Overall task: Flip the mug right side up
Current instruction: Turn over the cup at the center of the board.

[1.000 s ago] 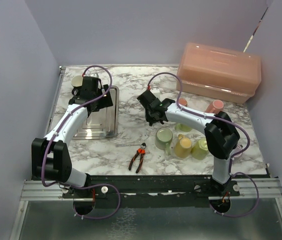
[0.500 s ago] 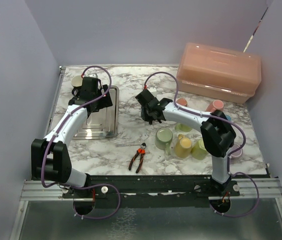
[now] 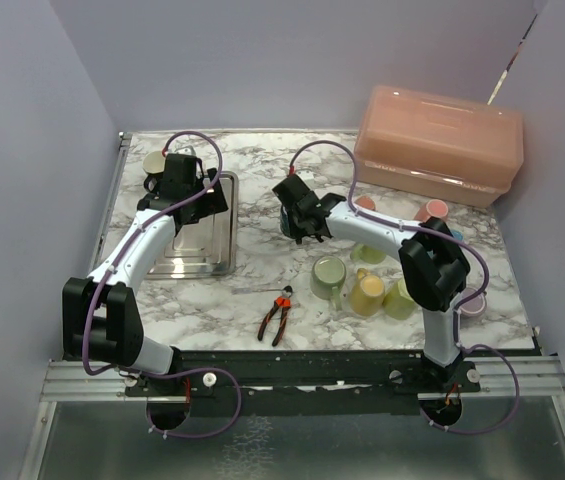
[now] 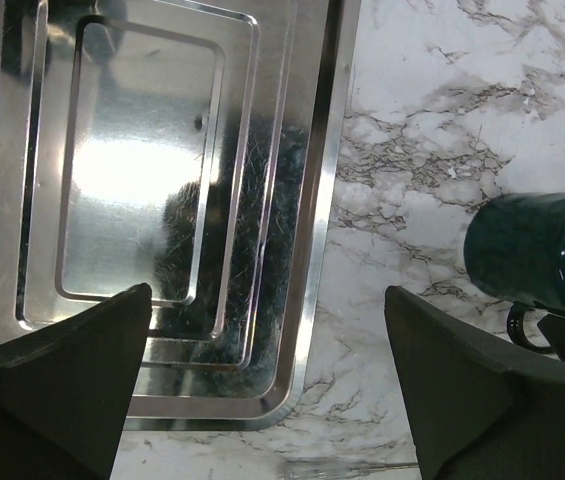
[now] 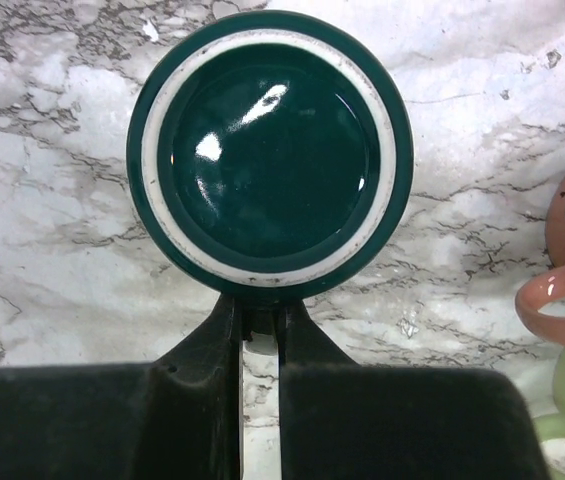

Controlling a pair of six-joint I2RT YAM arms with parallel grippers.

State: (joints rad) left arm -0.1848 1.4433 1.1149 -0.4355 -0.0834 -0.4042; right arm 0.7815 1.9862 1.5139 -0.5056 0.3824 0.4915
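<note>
A dark green mug point(image 5: 270, 150) stands upside down on the marble table, its base with a white ring facing up. My right gripper point(image 5: 260, 315) is shut on the mug's handle, a finger point(image 5: 212, 340) on each side of it. From above, the right gripper point(image 3: 298, 214) covers most of the mug point(image 3: 288, 224). My left gripper point(image 4: 268, 290) hangs open and holds nothing over the right rim of a metal tray point(image 4: 312, 200); the mug point(image 4: 537, 255) lies to its right in that view. In the top view the left gripper point(image 3: 184, 192) is over the tray's back end.
The steel tray point(image 3: 197, 255) lies at the left. Several green, yellow and pink mugs point(image 3: 362, 285) cluster at the right. A pink lidded box point(image 3: 440, 140) fills the back right. Red-handled pliers point(image 3: 278, 315) lie near the front. A cream mug point(image 3: 154, 162) stands back left.
My right gripper has shifted slightly and closed on the green mug's handle. The left jaws have spread a little wider; that arm has stayed in place.
</note>
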